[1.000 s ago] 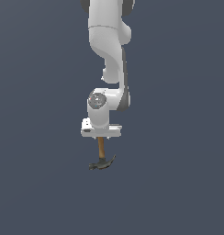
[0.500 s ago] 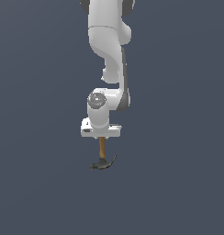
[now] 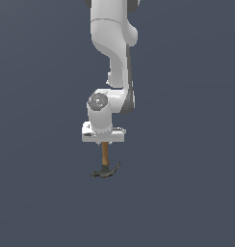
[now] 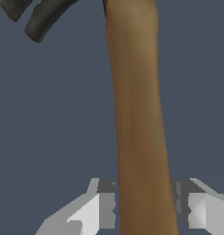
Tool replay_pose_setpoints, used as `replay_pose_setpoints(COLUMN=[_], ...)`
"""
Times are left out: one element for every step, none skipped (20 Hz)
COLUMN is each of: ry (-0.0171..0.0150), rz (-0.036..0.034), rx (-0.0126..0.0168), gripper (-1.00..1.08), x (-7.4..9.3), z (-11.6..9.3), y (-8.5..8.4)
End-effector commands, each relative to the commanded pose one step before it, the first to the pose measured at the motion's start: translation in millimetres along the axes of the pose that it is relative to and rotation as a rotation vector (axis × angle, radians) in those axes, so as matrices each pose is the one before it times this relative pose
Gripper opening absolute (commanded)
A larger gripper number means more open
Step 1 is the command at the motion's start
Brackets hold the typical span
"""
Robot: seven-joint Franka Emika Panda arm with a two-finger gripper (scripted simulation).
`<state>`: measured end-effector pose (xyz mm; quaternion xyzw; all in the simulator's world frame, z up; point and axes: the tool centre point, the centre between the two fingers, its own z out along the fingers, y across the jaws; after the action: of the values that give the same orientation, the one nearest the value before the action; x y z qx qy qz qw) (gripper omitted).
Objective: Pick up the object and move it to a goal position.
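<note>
The object is a small claw hammer (image 3: 105, 166) with a brown wooden handle and a dark grey head. It lies below the arm's white hand. My gripper (image 3: 105, 143) points down over the handle's far end, and the hand hides its fingers in the exterior view. In the wrist view the handle (image 4: 139, 114) runs between the two fingers (image 4: 107, 206), whose dark pads press against both of its sides. My gripper (image 4: 145, 206) is shut on the handle. The curved claw (image 4: 45, 18) shows at the handle's other end.
A plain dark blue-grey floor (image 3: 187, 193) lies all around. The white arm (image 3: 112, 48) rises straight above the hand.
Almost nothing has moved. The arm and hammer hold nearly the same place, with a slight shift up and to the left.
</note>
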<state>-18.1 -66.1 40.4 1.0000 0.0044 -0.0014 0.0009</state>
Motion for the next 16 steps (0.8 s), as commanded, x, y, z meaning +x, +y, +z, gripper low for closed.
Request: replay_pose_setpoints(ry=[0.00494, 0.00000, 0.00000, -0.00015, 0.00000, 0.00000, -0.00014, 0.00000, 0.00000, -0.00014, 0.00000, 0.00000, -0.00014, 0.00000, -0.00015, 0.00000], rz=[0.00027, 0.00000, 0.00000, -0.00036, 0.00000, 0.00000, -0.00036, 0.00000, 0.00000, -0.00038, 0.00000, 0.00000, -0.00040, 0.00000, -0.00041, 0.00000], rx=[-0.00053, 0.00000, 0.00000, 0.00029, 0.00000, 0.00000, 0.00029, 0.00000, 0.00000, 0.00028, 0.00000, 0.00000, 0.00025, 0.00000, 0.00022, 0.00000], gripper=[-1.00, -1.00, -1.00, -1.00, -1.00, -1.00, -1.00, -1.00, -1.00, -1.00, -1.00, -1.00, -1.00, -1.00, -1.00, -1.00], x=[3.87, 1.11, 1.20, 1.33, 1.37, 1.46, 1.59, 1.62, 1.69, 1.79, 1.78, 1.81, 1.88, 1.81, 1.89, 1.81], z=[-16.92, -7.12, -7.66, -8.07, -8.69, -9.19, -9.56, -10.10, -10.41, -10.53, -10.80, -10.89, -10.69, -10.70, -10.48, -10.50], y=[6.45, 2.95, 3.17, 3.18, 3.59, 3.79, 3.79, 4.16, 4.28, 4.18, 4.44, 4.48, 4.24, 4.40, 4.15, 4.33])
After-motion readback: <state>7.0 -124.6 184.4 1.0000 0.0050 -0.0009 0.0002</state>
